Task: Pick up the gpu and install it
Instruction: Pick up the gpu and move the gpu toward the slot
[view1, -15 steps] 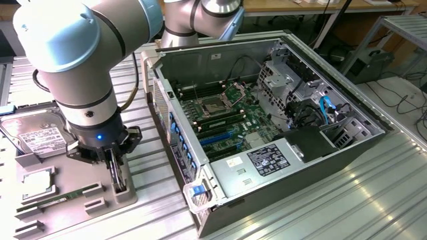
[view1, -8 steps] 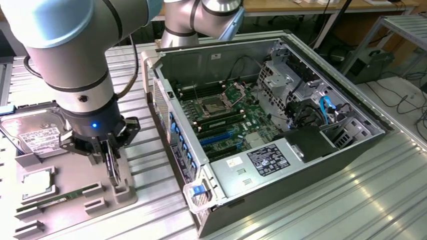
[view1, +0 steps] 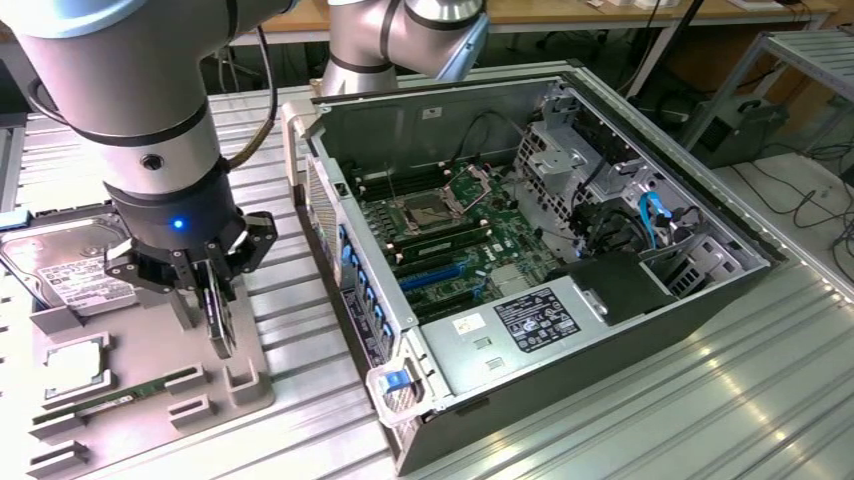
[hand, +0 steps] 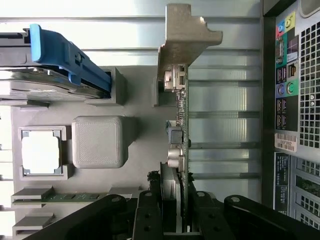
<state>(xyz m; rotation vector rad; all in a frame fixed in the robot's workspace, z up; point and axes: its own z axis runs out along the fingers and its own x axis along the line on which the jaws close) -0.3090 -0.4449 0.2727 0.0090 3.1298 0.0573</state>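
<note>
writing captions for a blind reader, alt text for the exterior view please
The arm's gripper is closed on the gpu, held on edge at a grey parts tray that also carries a hard drive and memory stick. On the exterior view's right lies an open computer case.

gpu: green circuit board edge, matt; end bracket of bare silver sheet metal, dull sheen; finned metal block on one face.
gripper: black fingers, smooth, semi-gloss.
arm: smooth silver-grey shell, satin, with matt black bands.
holder tray at the exterior view's lower left: grey plastic, matt, finely ridged.
hard drive: silver metal with white paper label; blue glossy plastic rail alongside.
table: ribbed bare aluminium, bright and reflective.
computer case: plain grey sheet metal inside, matt black outer wall, blue plastic tabs, printed paper stickers.
</note>
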